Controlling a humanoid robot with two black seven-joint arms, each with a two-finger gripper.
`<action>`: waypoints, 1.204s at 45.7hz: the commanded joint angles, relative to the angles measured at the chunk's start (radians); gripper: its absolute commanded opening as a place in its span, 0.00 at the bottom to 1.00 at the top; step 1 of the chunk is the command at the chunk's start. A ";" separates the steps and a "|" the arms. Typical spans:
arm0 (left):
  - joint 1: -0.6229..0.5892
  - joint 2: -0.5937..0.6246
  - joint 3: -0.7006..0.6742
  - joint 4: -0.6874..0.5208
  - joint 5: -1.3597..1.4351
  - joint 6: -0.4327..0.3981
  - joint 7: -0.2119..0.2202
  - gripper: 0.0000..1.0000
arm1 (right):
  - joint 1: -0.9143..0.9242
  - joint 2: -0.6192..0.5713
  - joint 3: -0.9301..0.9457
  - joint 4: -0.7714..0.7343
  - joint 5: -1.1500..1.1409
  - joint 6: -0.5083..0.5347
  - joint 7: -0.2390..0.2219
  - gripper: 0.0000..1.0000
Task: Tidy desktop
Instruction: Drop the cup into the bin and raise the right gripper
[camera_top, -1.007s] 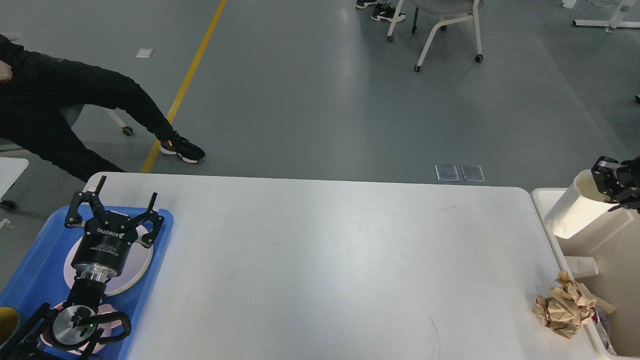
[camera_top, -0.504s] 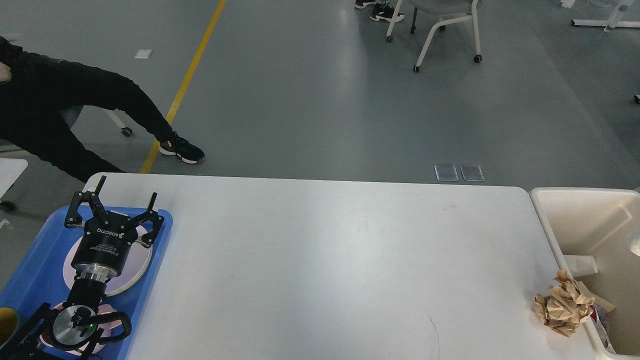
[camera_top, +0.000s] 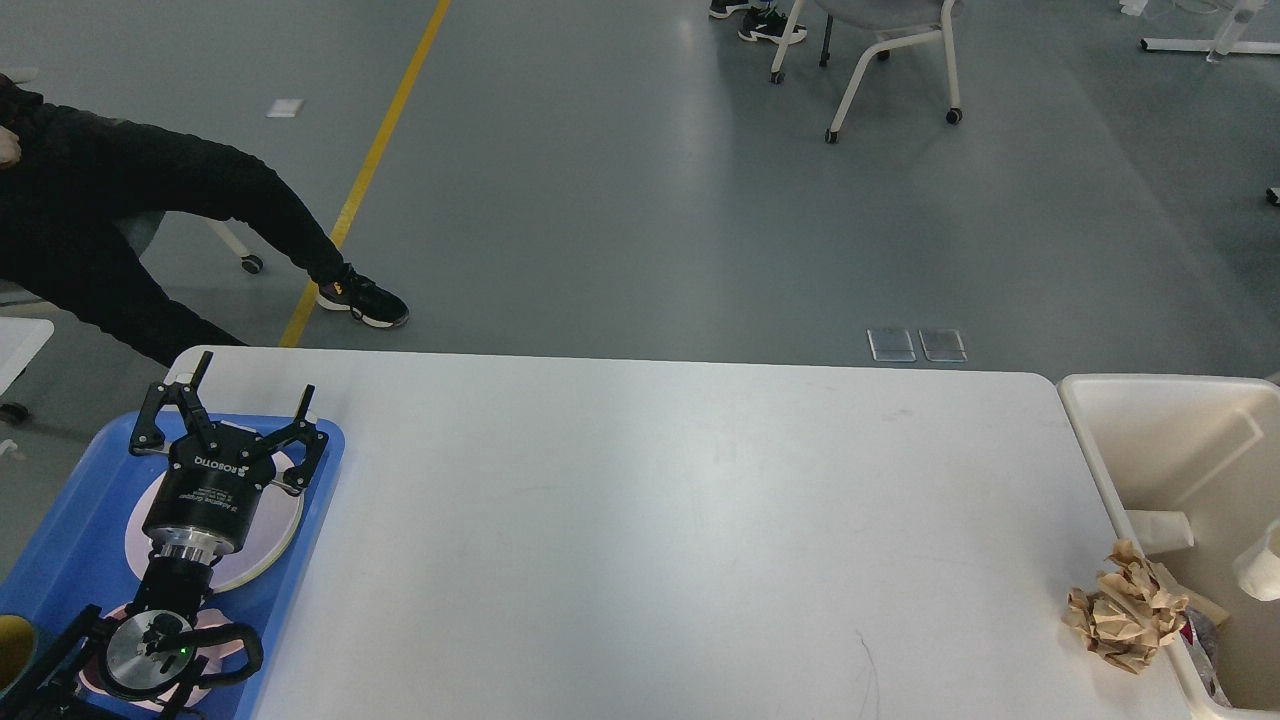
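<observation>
The white desktop (camera_top: 650, 520) fills the middle of the head view. A crumpled ball of brown paper (camera_top: 1122, 608) lies on it at the right edge, against the beige bin (camera_top: 1085, 415). My left gripper (camera_top: 250, 394) is open and empty, hovering over a pale plate (camera_top: 265, 540) in the blue tray (camera_top: 90, 480) at the left. My right gripper is out of view. A white paper cup lies inside the bin, and my right gripper holds another at the far right (camera_top: 1258, 568).
The tray holds a yellow item (camera_top: 15, 645) at its near left corner. A seated person's legs (camera_top: 200, 220) stretch over the floor beyond the table's far left corner. A chair (camera_top: 890, 50) stands far back.
One second ago my right gripper held a white paper cup over the bin. It has left the view; it now holds the cup lower, in the bin. The left arm has not moved.
</observation>
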 joint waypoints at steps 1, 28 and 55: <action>0.000 0.000 0.000 0.000 0.000 0.000 0.000 0.96 | -0.110 0.100 0.028 -0.136 0.003 -0.028 -0.002 0.00; 0.000 0.000 0.001 0.000 0.000 0.000 0.000 0.96 | -0.175 0.143 0.028 -0.145 0.003 -0.210 -0.003 1.00; 0.000 0.000 0.000 0.000 0.000 0.000 0.000 0.96 | -0.086 0.105 0.025 -0.096 -0.007 -0.198 -0.002 1.00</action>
